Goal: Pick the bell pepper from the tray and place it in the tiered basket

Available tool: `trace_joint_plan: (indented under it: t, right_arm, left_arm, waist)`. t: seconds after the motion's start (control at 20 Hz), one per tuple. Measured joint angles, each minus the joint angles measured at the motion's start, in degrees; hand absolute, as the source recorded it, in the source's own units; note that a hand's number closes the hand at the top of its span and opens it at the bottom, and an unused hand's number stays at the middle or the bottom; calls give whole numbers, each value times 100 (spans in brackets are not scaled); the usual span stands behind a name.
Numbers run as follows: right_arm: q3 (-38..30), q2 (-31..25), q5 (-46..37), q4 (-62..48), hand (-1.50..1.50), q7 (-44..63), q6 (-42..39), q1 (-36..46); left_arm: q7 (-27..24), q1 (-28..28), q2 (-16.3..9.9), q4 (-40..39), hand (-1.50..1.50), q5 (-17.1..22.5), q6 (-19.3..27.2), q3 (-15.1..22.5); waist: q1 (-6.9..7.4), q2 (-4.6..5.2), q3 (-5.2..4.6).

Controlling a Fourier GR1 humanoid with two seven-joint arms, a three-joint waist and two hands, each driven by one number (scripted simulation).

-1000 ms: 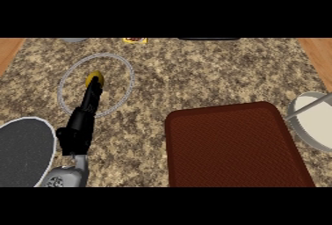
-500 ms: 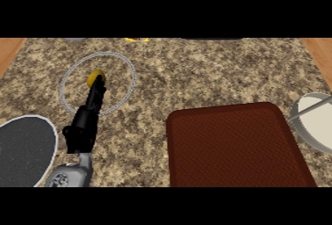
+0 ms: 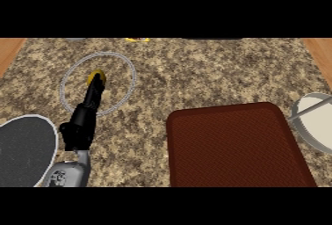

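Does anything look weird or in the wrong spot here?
One odd thing: the brown tray has nothing on it, though the pepper should start there. A yellow thing, probably the bell pepper, sits at the left hand's fingertips inside the grey wire ring. Nothing looks spilled or broken.

Even, soft light over the counter (image 3: 194,74), faint shadows, no glare, no blur.

You are looking steeply down on a speckled brown-and-beige granite tabletop (image 3: 194,74) that fills nearly the whole view. Along its left edge you see a strip of orange-brown wood (image 3: 9,50), and a matching wooden strip (image 3: 320,50) runs down the right edge. Light falls evenly, without strong shadows.
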State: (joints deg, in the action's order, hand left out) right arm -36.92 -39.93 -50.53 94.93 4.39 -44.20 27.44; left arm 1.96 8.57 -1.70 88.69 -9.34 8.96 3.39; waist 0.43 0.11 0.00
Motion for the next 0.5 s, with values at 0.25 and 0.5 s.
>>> trace_joint_plan:
  t: [0.25,0.5]
  right_arm:
    - [-279,396,304,-675,-150,386,102,292]
    - [-753,550,869,-1059,-150,495,117,494]
  left_arm:
    - [-55,-66,-15,-18,0,45,-55,-23]
    - [69,-65,-2,64,0,-17,-19,10]
  waist:
    - [1,-3,1]
    - [-27,-13,2]
